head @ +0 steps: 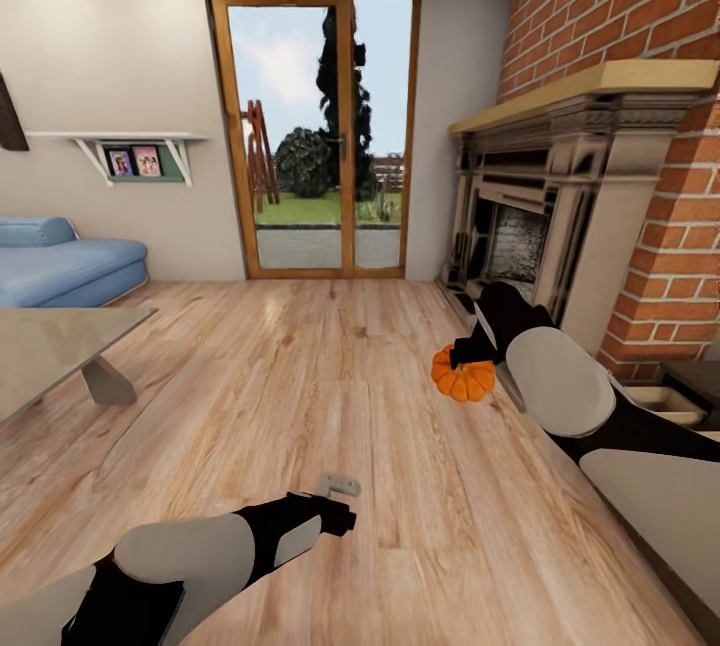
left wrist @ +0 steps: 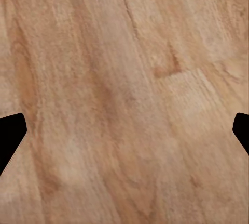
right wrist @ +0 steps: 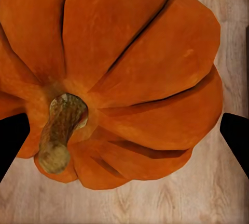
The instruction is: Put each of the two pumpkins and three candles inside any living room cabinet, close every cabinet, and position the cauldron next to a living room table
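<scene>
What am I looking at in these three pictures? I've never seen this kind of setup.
It is a simulated two-armed wheeled robot in a living room. The large picture comes from its head camera, looking down over both arms; the other two come from cameras near each gripper. The right gripper is around an orange pumpkin, near the fireplace; whether it is lifted is unclear. Its wrist camera shows the pumpkin close up, stem included, between the dark fingertips. The left gripper is open and empty over the wooden floor. A grey table and blue sofa stand left.

Grey-white rounded arm shells, black joints and tools
</scene>
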{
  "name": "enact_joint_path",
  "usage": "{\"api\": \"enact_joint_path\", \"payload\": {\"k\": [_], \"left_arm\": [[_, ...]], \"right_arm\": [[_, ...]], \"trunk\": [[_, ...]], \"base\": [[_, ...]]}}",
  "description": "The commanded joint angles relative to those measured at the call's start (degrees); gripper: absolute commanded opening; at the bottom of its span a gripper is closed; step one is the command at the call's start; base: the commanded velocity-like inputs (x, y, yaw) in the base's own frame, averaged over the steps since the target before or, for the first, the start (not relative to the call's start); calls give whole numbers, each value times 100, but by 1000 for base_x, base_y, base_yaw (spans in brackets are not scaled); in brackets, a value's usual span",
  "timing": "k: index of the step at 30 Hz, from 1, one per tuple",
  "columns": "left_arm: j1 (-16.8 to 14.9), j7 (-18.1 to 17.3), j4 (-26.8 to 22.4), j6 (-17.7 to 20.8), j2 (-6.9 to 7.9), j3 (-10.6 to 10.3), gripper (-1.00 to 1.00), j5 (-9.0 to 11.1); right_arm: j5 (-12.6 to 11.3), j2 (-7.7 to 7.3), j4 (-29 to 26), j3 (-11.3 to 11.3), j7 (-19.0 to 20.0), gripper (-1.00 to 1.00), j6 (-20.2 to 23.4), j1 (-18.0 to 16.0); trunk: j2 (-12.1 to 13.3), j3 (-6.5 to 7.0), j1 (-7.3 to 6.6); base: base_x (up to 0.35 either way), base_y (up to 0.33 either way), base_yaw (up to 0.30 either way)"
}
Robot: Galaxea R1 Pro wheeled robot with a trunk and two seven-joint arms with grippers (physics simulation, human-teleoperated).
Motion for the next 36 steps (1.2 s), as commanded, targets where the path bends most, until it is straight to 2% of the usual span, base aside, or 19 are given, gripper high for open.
{"api": "enact_joint_path", "payload": {"k": [1,8,22,36], "left_arm": [[-7,34,-14,8,0,-18,100,19],[-5,35,-16,3,-7,-24,100,19],[-5,35,-20,-2,-12,-27,100,19],[-5,35,-23,-2,-16,-27,100,19]], "right_arm": [[64,4,-7,-33,44,-100,13,-3],[65,-26,188,-26,44,-100,13,-3],[131,-59,446,-17,44,-100,13,0],[153,-67,480,-13,44,-100,13,1]], "trunk": [[0,16,-3],[9,154,-21],[28,340,-57],[46,520,-94]], "base": [[0,0,0],[0,0,-68],[0,0,-10],[0,0,0]]}}
